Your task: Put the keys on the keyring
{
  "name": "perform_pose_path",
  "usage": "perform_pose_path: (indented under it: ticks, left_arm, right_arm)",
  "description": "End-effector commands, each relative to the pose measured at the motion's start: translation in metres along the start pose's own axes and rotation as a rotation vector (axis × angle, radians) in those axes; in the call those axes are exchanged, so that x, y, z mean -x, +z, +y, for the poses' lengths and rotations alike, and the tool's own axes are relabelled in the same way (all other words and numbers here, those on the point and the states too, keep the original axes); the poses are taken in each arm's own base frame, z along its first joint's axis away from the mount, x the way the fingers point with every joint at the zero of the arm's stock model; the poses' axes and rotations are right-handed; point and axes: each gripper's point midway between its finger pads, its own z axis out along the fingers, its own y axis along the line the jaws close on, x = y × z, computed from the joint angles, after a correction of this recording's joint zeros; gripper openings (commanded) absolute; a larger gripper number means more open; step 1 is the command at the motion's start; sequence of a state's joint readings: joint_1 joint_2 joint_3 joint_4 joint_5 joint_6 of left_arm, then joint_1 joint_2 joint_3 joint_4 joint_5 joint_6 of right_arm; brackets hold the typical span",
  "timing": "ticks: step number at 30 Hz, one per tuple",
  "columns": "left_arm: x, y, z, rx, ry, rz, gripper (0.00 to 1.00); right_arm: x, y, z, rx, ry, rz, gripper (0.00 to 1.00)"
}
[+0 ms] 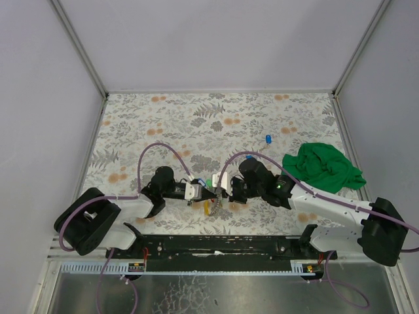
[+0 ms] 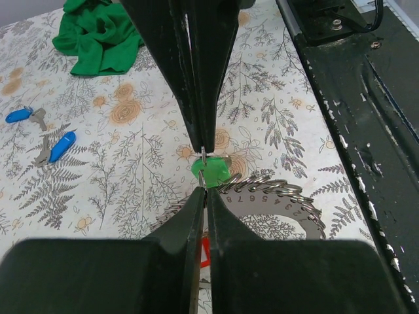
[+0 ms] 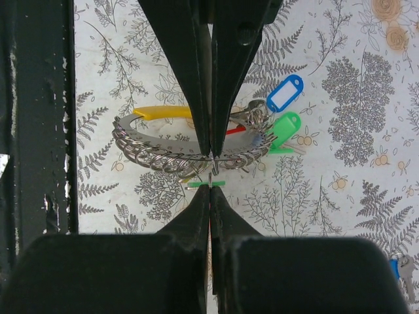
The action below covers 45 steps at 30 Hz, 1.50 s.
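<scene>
Left hand [image 2: 203, 169], right hand [image 3: 210, 171], each clamped shut; keyring's [image 3: 157, 156] long axis crosswise to both.

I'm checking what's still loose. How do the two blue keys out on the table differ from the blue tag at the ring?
Place: the two blue keys lie on the table, apart from the ring; the blue tag lies at the ring's end, beside a green tag.
Look: the keys' tags are slim and solid blue; the blue tag is broader with a white window.
Both are blue plastic.
</scene>
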State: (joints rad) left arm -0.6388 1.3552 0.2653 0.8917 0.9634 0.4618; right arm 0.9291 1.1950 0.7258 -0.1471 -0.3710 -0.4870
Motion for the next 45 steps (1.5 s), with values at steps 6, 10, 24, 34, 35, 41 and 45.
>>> perform_pose_path:
  ticks: [6,10,24,34,35,41,45]
  left_arm:
    - [0.014,0.004,0.006,-0.020,0.068,-0.035,0.00]
    - [0.013,0.004,0.006,-0.019,0.067,-0.031,0.00]
    - [0.014,0.004,0.005,-0.030,0.069,-0.033,0.00]
    - [0.015,0.004,0.005,-0.033,0.067,-0.036,0.00]
    - [0.015,0.004,0.005,-0.034,0.067,-0.036,0.00]
    - [0.016,0.005,0.004,-0.042,0.066,-0.040,0.00]
    - [0.016,0.005,0.004,-0.041,0.066,-0.039,0.00]
  right_arm:
    - [0.001,0.007,-0.005,-0.027,-0.053,0.042,0.00]
    - [0.001,0.003,-0.008,-0.056,-0.057,0.042,0.00]
    - [0.009,0.001,0.002,-0.016,-0.073,-0.003,0.00]
    - [0.007,0.003,0.005,0.011,-0.071,0.010,0.00]
    - [0.008,0.004,0.005,0.012,-0.071,0.009,0.00]
    - [0.009,0.003,0.003,-0.003,-0.075,0.002,0.00]
    - [0.009,0.001,0.000,-0.027,-0.076,0.002,0.00]
